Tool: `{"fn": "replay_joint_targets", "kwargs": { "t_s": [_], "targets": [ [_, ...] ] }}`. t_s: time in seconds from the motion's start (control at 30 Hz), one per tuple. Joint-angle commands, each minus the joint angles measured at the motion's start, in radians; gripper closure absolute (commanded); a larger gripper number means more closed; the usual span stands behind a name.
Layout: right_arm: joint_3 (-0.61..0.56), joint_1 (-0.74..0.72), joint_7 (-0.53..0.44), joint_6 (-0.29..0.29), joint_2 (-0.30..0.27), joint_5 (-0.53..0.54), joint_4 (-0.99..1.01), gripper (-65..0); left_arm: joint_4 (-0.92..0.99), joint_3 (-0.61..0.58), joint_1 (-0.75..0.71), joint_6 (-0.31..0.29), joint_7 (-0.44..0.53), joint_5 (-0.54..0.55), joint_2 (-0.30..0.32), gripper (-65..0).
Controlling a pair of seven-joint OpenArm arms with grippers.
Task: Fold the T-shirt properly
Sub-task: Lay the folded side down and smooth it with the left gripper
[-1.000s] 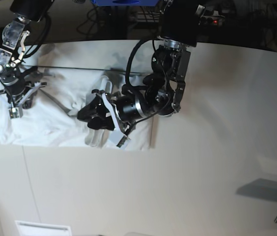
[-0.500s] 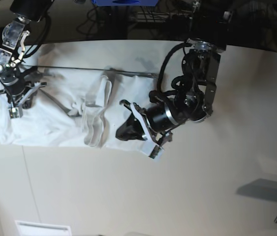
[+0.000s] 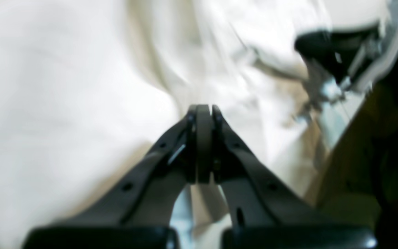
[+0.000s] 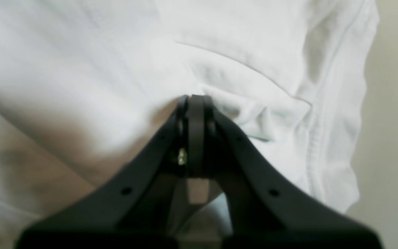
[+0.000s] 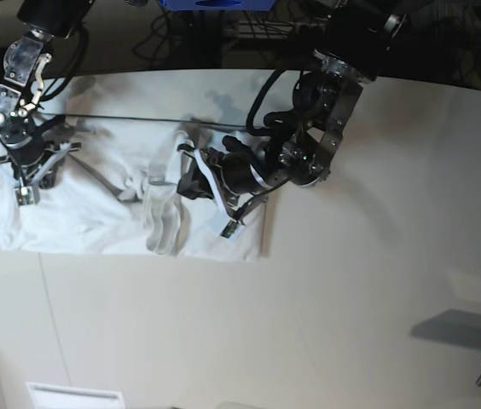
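**Both jaws closed over the T-shirt**

Left wrist: left jaws (image 3: 204, 114) are closed on nothing, blurred T-shirt (image 3: 64, 86) beyond them.

Right wrist: right jaws (image 4: 193, 103) are closed, tips pressed into cloth.

Base: the T-shirt lies on the worktop (image 5: 351, 298) beneath both jaws.

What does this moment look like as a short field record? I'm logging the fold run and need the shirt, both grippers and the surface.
garment: white T-shirt, wrinkled, lying spread on the table
shirt middle: bunched into a raised ridge
left gripper: shut, low over the shirt's middle ridge; the wrist view is blurred and shows nothing clamped
right gripper: shut, tips pressed into the cloth near a seamed edge; whether cloth is pinched cannot be told
fold: not yet neat
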State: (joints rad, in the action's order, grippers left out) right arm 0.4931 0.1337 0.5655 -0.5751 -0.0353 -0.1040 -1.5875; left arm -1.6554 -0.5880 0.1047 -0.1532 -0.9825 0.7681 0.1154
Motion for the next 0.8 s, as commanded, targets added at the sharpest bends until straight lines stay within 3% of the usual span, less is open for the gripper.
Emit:
{"fn": "replay_joint_targets", "kwargs": {
  "t_s": [0.0, 0.4, 0.57, 0.77],
  "targets": [
    [0.002, -0.001, 0.035, 0.007, -0.007, -0.024, -0.006, -1.2, 0.004, -0.003, 0.02, 0.004, 0.018, 0.012, -0.019, 0.0],
    [0.002, -0.003, 0.035, 0.007, -0.007, -0.024, -0.006, -1.2, 0.091, -0.014, 0.037, 0.002, 0.018, 0.012, -0.148, 0.0],
    [0.002, -0.003, 0.035, 0.007, -0.007, -0.024, -0.006, -1.2, 0.162, -0.089, 0.103, 0.002, 0.02, 0.012, -0.156, 0.0],
    [0.002, -0.003, 0.035, 0.007, -0.007, -0.024, -0.006, -1.2, 0.114, 0.006, 0.115, 0.002, 0.021, 0.014, -0.153, 0.0]
  ]
}}
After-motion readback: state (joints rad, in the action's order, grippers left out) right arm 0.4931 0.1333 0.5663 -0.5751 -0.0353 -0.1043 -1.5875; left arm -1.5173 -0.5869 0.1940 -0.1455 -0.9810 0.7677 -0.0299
